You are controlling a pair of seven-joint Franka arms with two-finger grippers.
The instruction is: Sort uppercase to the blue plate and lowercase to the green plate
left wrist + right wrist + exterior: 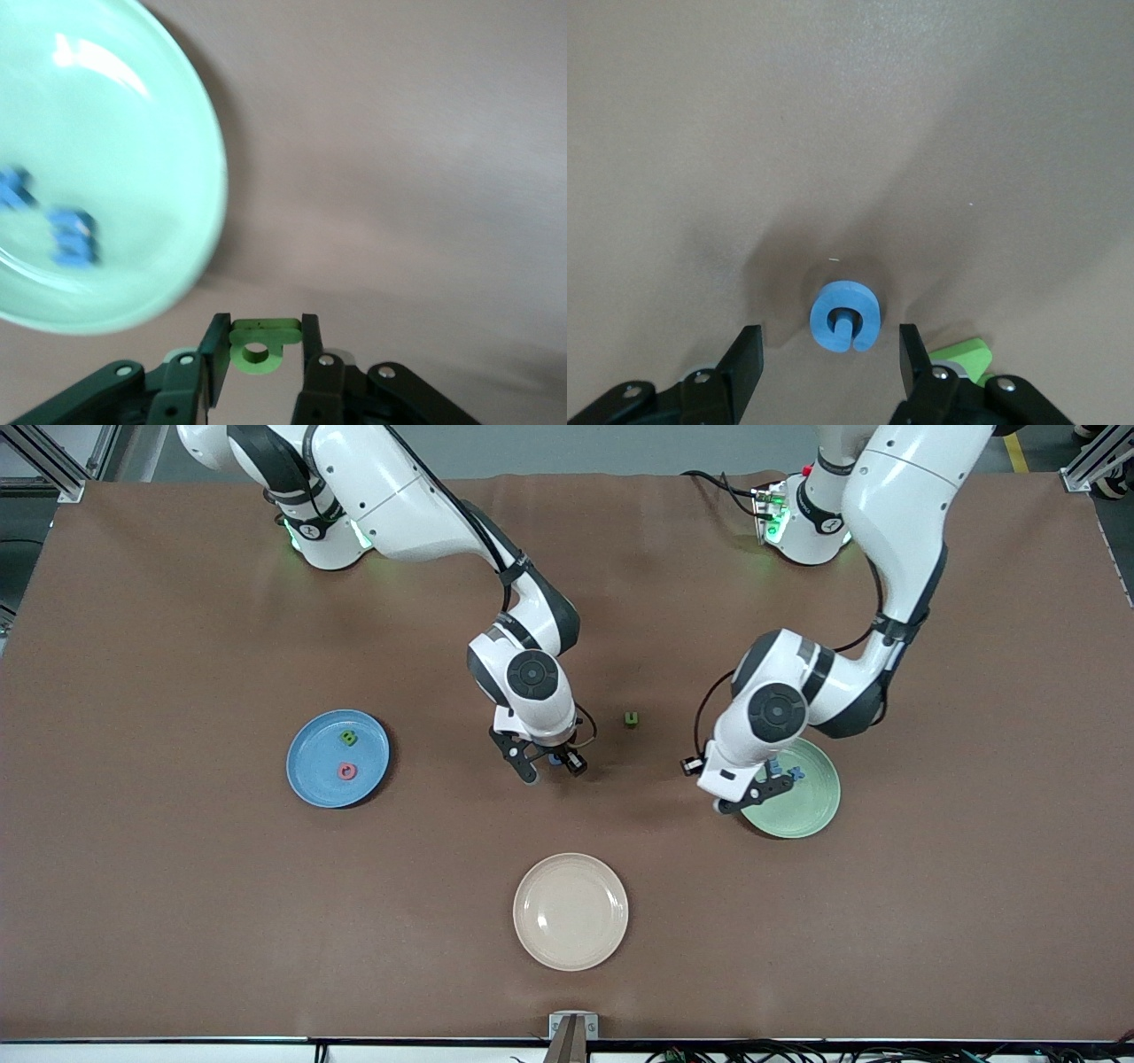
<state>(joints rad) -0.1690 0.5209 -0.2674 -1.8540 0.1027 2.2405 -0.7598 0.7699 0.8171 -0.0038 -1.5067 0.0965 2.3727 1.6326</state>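
Note:
My left gripper (760, 788) is shut on the green 9-like letter (257, 352) and holds it up beside the rim of the green plate (802, 815), over the cloth in the left wrist view. Two blue letters (794, 771) lie in that plate (133, 133); they show as blurred blue shapes (71, 237). My right gripper (551, 764) is open, low over the table, its fingers on either side of the blue G (844, 316). A green letter (966, 357) lies close beside one finger. The green u-like letter (631, 718) lies on the table between the arms. The blue plate (310, 779) holds the green B (349, 737) and the red Q (347, 771).
A cream plate (570, 948) sits nearer the front camera, midway along the table. Brown cloth covers the table.

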